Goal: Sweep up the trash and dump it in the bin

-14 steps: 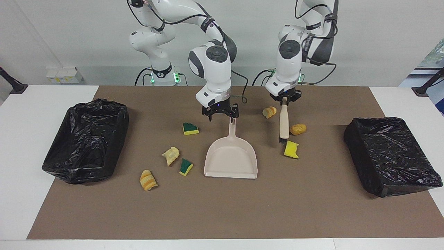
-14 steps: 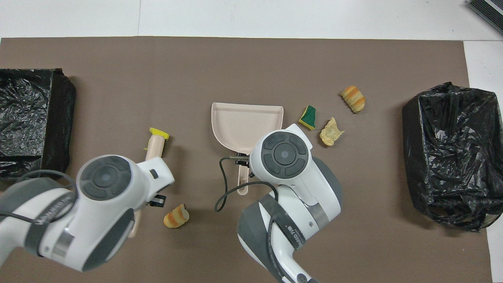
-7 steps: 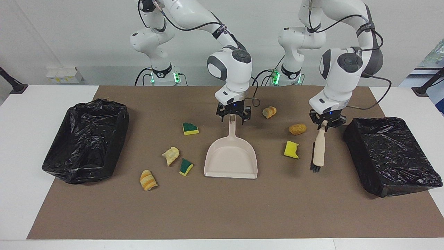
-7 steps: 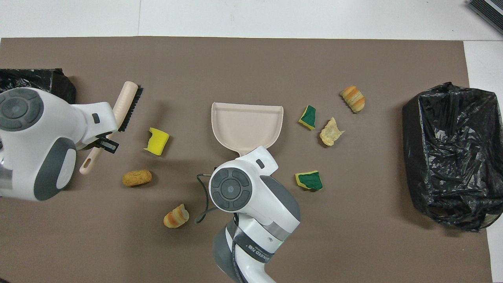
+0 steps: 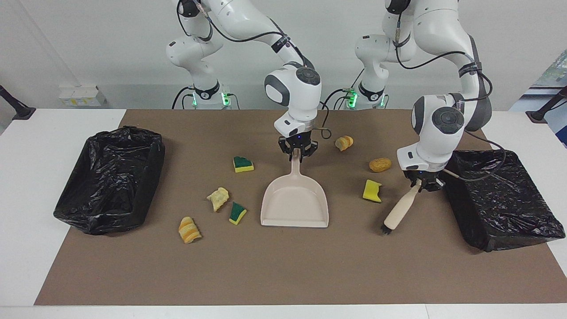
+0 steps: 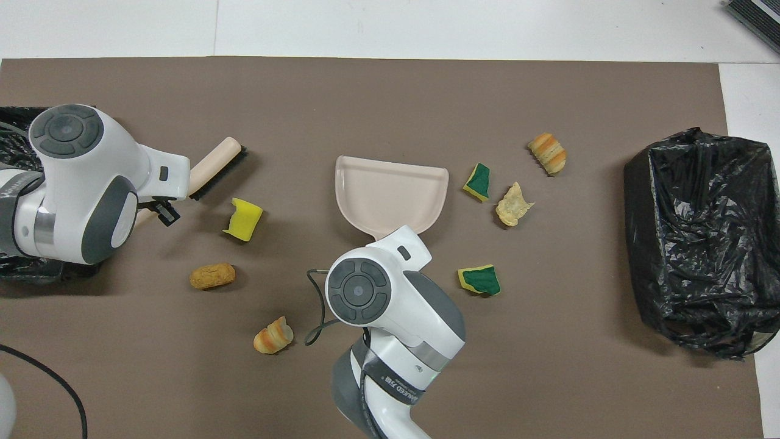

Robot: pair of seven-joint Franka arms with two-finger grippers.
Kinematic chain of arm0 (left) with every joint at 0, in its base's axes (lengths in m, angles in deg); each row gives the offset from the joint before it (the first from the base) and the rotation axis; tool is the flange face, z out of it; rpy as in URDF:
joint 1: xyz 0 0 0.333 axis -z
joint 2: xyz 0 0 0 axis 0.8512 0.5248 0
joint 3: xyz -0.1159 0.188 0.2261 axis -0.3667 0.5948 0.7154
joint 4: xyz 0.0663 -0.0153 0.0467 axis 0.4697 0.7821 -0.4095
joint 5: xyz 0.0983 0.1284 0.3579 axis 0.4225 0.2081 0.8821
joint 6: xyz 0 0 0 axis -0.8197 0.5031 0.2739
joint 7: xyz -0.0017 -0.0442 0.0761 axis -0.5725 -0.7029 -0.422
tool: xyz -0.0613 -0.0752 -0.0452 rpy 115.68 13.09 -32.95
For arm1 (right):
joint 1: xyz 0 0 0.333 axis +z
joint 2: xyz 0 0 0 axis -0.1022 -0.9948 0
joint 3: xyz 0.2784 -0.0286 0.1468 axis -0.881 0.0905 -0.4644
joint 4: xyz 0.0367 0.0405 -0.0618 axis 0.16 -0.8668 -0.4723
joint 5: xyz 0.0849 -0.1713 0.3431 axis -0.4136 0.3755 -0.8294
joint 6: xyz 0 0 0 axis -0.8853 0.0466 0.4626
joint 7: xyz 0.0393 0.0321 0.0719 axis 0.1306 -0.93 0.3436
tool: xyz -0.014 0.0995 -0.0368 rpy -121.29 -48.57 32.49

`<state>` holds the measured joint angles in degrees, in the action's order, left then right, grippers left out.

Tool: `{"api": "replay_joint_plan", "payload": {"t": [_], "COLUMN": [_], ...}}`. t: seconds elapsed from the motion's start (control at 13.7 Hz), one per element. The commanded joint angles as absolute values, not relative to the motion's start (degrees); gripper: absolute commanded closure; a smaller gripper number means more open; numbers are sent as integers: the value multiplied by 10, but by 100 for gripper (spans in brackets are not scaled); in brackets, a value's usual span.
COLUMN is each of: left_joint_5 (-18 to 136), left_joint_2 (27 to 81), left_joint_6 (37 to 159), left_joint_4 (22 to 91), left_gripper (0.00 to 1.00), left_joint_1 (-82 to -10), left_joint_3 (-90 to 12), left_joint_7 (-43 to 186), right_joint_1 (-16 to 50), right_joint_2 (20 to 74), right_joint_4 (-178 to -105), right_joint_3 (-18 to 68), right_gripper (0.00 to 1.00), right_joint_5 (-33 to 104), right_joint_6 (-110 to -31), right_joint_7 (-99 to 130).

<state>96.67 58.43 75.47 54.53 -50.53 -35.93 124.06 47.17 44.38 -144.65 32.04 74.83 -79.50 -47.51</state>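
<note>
Center frame, right gripper: I see it clamped on the dustpan handle.
Right of frame, left gripper: closed around my brush.

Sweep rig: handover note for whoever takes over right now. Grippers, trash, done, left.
Left gripper: shut on brush handle, bristles low by the yellow sponge bit.
Right gripper: shut on dustpan handle, pan flat on the mat.
Trash: all seven scraps on the mat, three toward the left arm's end, four toward the right arm's.
Done: both tools gripped.
Left: sweep everything into the pan, dump in a bin.
</note>
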Motion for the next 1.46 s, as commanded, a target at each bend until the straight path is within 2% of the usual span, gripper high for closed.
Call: {"api": "replay_joint_plan", "payload": {"t": [0.0, 0.29, 0.44, 0.73, 1.1, 1.39], "left_joint_5": [979, 979, 978, 978, 978, 950], "left_joint_2": [562, 503, 486, 392, 297, 298], "left_joint_6": [654, 620, 589, 528, 559, 611], "left_joint_4": [544, 632, 635, 648, 788, 847], "left_gripper": [100, 100, 100, 100, 100, 100], "left_joint_1": [-498, -443, -424, -422, -459, -450], "left_joint_3": [-365, -365, -367, -368, -366, -368], "left_joint_7": [1290, 1291, 1282, 1148, 899, 655], "right_joint_1": [459, 410, 390, 373, 371, 370], "right_joint_2": [451, 495, 511, 527, 534, 546], "right_joint_4": [-1434, -1426, -1426, -1430, -1444, -1470], "right_joint_3": [317, 316, 316, 317, 317, 318], "right_gripper": [100, 100, 100, 100, 100, 100], "right_joint_5": [758, 751, 750, 750, 758, 760], "right_joint_6": [-764, -732, -716, -675, -689, -695], "right_joint_7": [-392, -181, -81, 131, 417, 579]}}
